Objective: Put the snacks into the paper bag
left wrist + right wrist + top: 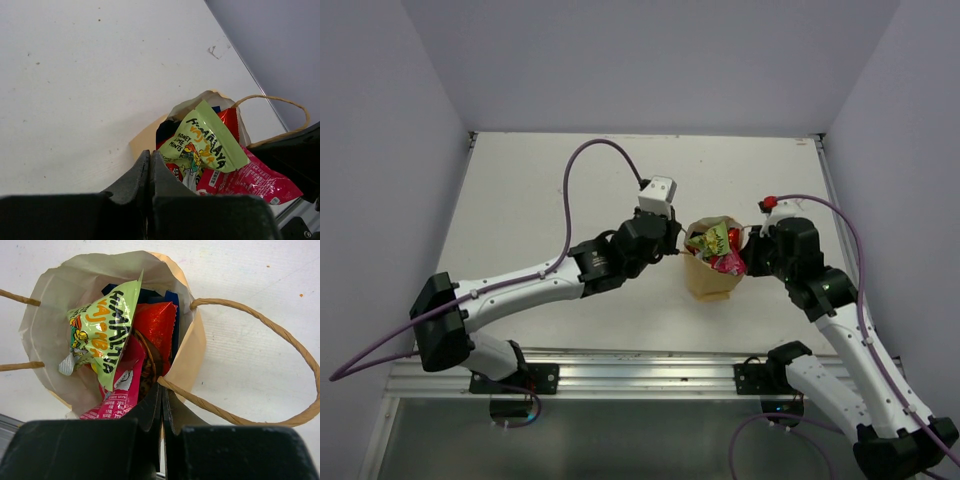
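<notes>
The paper bag (705,286) stands upright at mid table, stuffed with snacks. A green mint packet (708,240) (210,140) (107,335) lies on top, over a pink packet (728,264) (250,177) (120,395). A red foil packet (157,325) and a dark blue one (150,294) sit deeper. My left gripper (678,250) (150,154) is shut, tips just outside the bag's tan left wall (145,137), with nothing visible between them. My right gripper (748,250) (162,387) is shut on the bag's right rim (190,350), where a handle (260,320) joins.
The white table (570,180) spreads left of and behind the bag. A metal rail (640,375) runs along the near edge by both arm bases. Grey walls close in the sides and back. The bag's other handle (20,299) sticks out on the left rim.
</notes>
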Robot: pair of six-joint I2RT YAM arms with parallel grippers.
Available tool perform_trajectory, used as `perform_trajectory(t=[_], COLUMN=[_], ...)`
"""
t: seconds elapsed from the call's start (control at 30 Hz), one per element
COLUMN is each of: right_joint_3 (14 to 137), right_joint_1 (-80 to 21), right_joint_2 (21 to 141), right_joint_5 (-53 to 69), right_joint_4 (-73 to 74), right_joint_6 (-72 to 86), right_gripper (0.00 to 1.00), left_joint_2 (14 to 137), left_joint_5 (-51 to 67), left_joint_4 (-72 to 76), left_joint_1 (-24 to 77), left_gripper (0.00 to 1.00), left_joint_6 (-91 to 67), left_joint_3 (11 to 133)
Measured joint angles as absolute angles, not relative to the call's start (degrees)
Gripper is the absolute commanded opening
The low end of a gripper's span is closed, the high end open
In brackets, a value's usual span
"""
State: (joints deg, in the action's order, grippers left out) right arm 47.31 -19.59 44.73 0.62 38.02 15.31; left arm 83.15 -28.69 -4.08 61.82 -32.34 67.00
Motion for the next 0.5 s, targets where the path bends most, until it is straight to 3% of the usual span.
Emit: perform_trajectory(t=[0.27,0.5], right_joint_3=[48.6,52.5], right_joint_1=[-19.6,-22.5], right_joint_2=[47.7,51.5], right_joint_5=[4.3,6.1], right_joint_4=[37.3,37.7], right_joint_6=[14.4,14.2], right_gripper=[0.0,0.0], left_joint_2=[83.2,80.9], left_joint_5=[-27.9,-30.0], left_joint_4=[-5.3,-14.8], left_joint_1=[61.6,61.4], left_gripper=[0.0,0.0], left_joint_6=[-31.8,-32.0], left_joint_3=[68.9,73.3])
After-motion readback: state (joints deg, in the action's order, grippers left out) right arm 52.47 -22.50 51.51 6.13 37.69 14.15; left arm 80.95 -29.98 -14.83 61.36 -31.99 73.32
